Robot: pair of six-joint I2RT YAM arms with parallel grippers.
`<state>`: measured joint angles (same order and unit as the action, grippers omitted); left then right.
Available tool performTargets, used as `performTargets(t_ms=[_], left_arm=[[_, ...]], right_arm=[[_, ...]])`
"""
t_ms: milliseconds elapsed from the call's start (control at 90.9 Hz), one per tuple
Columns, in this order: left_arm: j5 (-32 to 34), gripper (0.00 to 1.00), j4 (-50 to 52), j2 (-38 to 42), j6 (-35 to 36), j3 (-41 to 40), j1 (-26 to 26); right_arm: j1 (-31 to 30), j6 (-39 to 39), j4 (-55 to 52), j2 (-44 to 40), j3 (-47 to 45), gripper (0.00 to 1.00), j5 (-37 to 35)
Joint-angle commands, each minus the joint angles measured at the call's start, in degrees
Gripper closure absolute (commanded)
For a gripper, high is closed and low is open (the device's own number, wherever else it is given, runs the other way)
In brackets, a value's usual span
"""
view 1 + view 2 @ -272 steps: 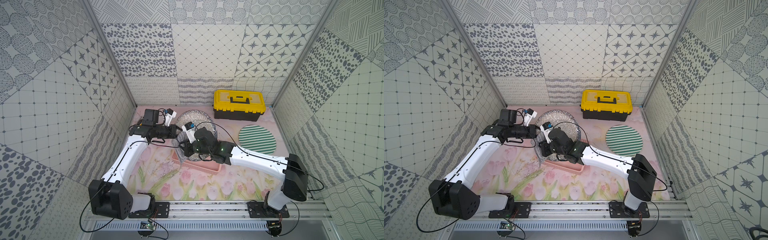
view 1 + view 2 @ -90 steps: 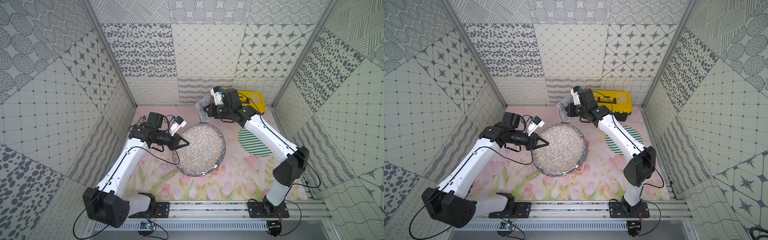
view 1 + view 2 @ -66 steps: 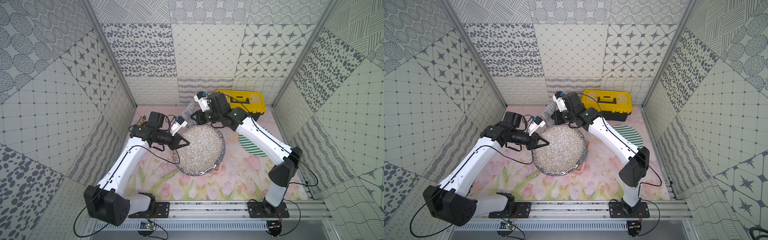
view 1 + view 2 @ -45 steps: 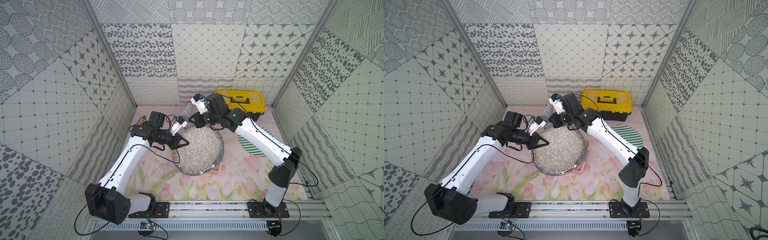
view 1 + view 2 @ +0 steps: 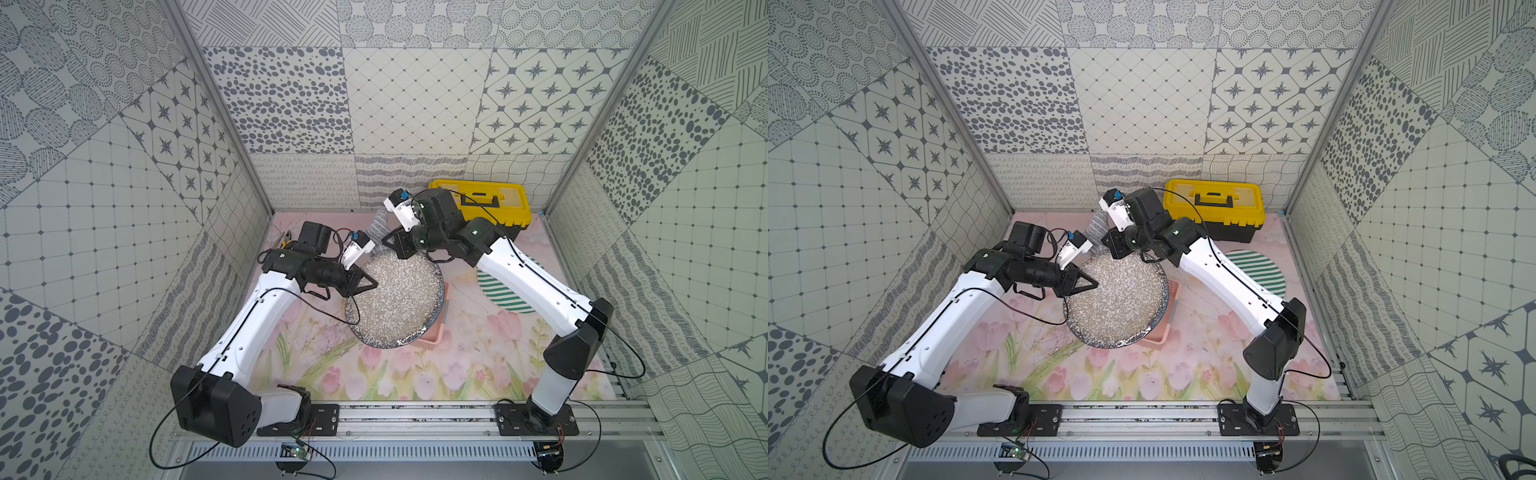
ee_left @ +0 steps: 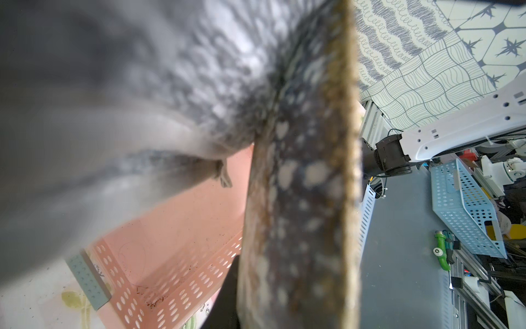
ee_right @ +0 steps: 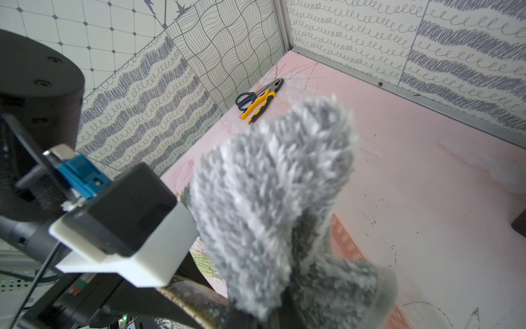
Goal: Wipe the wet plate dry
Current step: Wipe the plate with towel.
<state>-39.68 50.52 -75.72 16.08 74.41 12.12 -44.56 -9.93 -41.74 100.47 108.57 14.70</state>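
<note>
No legible text, labels or numbers visible.

We see bright, even light and soft shadows in both top views. Through the left wrist view, the close cloth and plate blur.

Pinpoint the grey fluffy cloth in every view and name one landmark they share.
In a top view: the grey cloth bunches just beyond the far rim of the speckled plate.
In a top view: same place, beyond the plate.
Left wrist: blurred grey mass against the plate's edge.
Right wrist: fluffy bundle close up, pliers beyond.
Shared landmark: the speckled plate, its rim showing in all four.
</note>
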Motion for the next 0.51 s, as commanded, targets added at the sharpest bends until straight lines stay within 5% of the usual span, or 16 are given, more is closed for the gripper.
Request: performTargets(t_ms=[0, 495], left_arm=[[-11.1, 1.00, -12.3, 0.5, -3.0, 2.2, 0.0], [-13.4, 1.00, -12.9, 0.6, -4.1, 3.1, 0.1]], right_arm=[[0.9, 2.2, -3.8, -3.3, -2.7, 1.00, 0.9], [5.7, 2.1, -2.0, -8.5, -11.9, 1.00, 1.7]])
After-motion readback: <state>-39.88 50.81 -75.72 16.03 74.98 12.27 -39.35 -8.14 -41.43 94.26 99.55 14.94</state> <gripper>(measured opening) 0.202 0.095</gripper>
